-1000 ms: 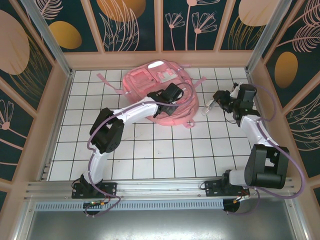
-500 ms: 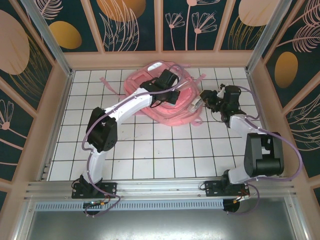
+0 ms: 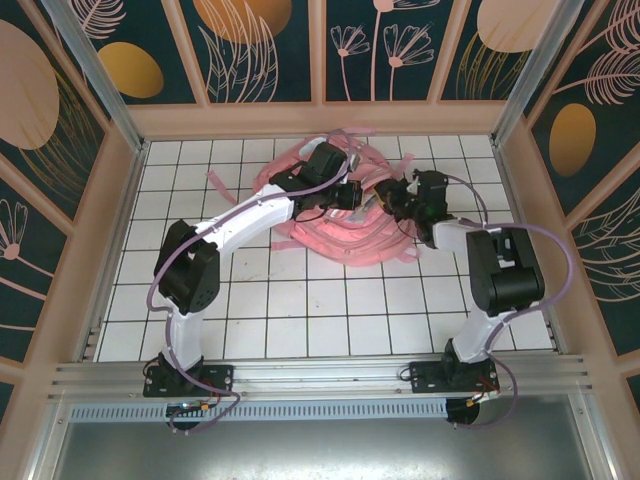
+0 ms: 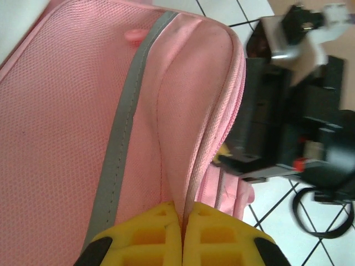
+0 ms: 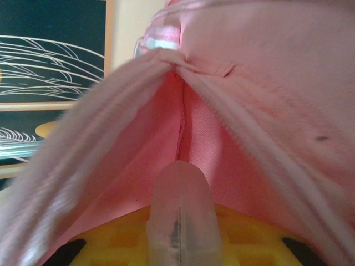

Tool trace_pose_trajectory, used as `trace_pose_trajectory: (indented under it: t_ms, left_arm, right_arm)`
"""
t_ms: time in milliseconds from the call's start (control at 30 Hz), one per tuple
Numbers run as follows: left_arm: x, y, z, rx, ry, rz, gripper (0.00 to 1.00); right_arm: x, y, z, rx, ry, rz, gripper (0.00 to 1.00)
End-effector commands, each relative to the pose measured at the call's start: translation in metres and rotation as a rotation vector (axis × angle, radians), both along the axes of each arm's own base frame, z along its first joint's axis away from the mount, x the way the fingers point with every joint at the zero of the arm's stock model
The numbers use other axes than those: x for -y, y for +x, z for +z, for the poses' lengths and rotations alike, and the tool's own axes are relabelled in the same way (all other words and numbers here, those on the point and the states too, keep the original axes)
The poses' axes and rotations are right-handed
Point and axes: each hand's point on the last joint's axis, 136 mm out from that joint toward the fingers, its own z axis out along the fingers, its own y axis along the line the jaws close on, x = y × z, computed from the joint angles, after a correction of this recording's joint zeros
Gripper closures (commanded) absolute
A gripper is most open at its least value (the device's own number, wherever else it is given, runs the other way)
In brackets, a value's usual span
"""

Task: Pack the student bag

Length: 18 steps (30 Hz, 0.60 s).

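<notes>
At the far middle of the tiled surface point(image 3: 300, 320) lies the bag point(image 3: 335, 232), crumpled, its straps splayed around it. My left hand point(image 4: 182, 216) is closed tight on the bag's zip edge, with the pink fabric pinched between my yellow pads point(image 4: 150, 235). My right hand point(image 5: 178, 233) sits at the bag's right side and grips a pale piece point(image 5: 178, 194), translucent and rounded at the tip, which points into a fold of pink cloth. I cannot tell what that piece is.
</notes>
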Motion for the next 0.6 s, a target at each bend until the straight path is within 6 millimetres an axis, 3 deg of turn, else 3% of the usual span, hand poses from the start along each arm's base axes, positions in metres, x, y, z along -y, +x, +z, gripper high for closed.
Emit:
trace_pose_trajectory:
  t_ms: [0,67,133,233,333,567]
  left_arm:
    - [0.017,-0.002,0.073,0.11,-0.194,-0.03,1.0]
    - [0.016,0.0,0.074,0.118,-0.193,-0.023,1.0]
    - [0.015,0.001,0.076,0.127,-0.191,-0.014,1.0]
    - [0.009,0.004,0.077,0.139,-0.191,0.009,1.0]
    - [-0.001,0.011,0.077,0.144,-0.208,0.045,1.0]
    - [-0.014,0.027,0.072,0.149,-0.217,0.103,1.0]
  right_arm:
    - [-0.03,0.015,0.021,0.062,0.06,0.022,0.88]
    - [-0.05,0.017,0.02,0.05,0.066,0.064,0.84]
    - [-0.053,0.018,0.015,0.033,0.049,0.068,0.73]
    - [-0.038,0.015,0.011,0.02,0.004,0.015,0.52]
    - [-0.019,0.012,0.014,0.02,-0.059,-0.033,0.38]
    - [0.007,0.0,0.031,0.051,-0.289,-0.023,0.34]
